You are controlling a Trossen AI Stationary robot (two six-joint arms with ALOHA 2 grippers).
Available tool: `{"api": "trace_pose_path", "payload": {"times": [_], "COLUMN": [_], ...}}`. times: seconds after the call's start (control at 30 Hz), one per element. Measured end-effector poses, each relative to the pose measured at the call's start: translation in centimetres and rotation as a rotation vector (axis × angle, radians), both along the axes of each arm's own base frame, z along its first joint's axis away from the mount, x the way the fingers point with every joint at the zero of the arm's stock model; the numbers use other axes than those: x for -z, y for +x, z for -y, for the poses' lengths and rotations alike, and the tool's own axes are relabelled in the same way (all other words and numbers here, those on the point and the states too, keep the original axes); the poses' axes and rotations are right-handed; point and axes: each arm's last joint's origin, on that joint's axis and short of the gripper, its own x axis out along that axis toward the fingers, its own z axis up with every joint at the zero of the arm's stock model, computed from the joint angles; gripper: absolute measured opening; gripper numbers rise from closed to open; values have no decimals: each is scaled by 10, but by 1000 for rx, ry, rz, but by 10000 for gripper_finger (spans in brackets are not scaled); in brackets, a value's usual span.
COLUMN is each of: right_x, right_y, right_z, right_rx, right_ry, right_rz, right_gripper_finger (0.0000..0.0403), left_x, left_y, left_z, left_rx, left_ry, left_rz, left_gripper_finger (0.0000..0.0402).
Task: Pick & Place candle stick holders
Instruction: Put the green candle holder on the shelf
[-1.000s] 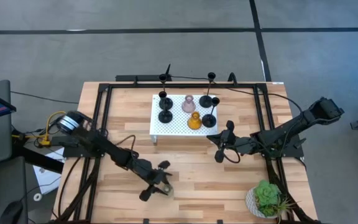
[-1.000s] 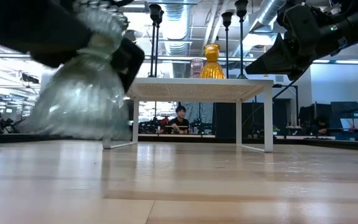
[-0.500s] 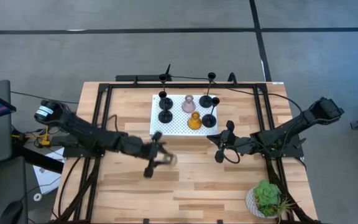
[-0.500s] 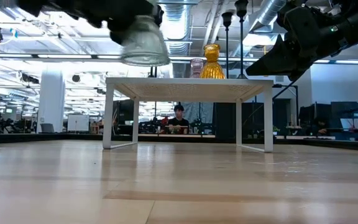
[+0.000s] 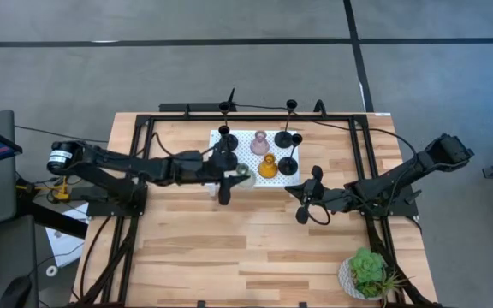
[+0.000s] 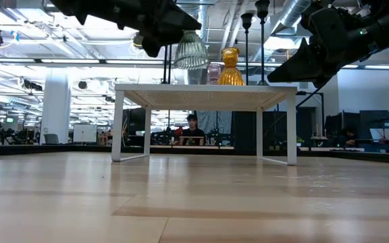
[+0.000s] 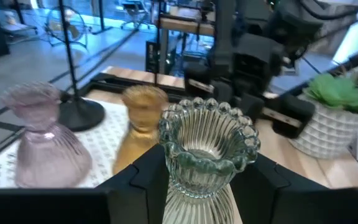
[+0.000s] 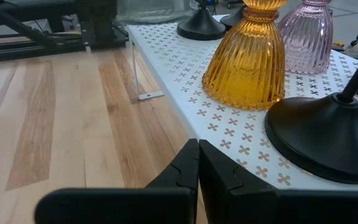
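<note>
Currently the left gripper (image 7: 194,186) is clamping the pale green glass holder (image 7: 205,149) around its narrow neck, carrying it in the air. In the overhead view that holder (image 5: 241,174) is sitting mid-frame, over the lower left corner of the white perforated platform (image 5: 219,174). In the table-level view it is hanging above the platform top, left of the amber holder (image 6: 229,67).

Right gripper (image 8: 197,163) is closed on nothing, waiting by the platform's right edge, right of centre in the overhead view.

On the platform: amber holder, pink holder (image 5: 259,143), and black stemmed holders (image 5: 227,159) around them. The tops of two black ones are showing over the table frame at upper centre.

Risks, as I read them:
- Green holder is close to the amber one, and a black base is nearby too. Lowering it off-line could be knocking glass on glass.
- It's near the platform corner. Letting go too far out could be tipping it off the edge.
- Ribbed glass in narrow fingers could be slipping or tilting on release.

Surface: light wood plank table (image 5: 264,248) with a black frame, and a potted plant (image 5: 368,272) at lower right. Room: open workshop with ceiling ducts, and a person sitting far behind, seen under the platform.
</note>
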Motion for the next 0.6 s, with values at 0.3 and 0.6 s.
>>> {"api": "trace_pose_path", "payload": {"times": [0.3,0.6], "right_x": [1,2], "right_y": [0,-1], "right_z": [0,0], "right_rx": [1,1], "right_ry": [-4,-6], "right_rz": [-12,-17], "right_gripper_finger": [0,0], "left_x": [9,22], "left_y": [25,34], "left_z": [-14,-27], "left_rx": [-95,-177], "left_ry": [-21,-49], "left_rz": [-56,-100], "left_gripper_finger": [145,145]}}
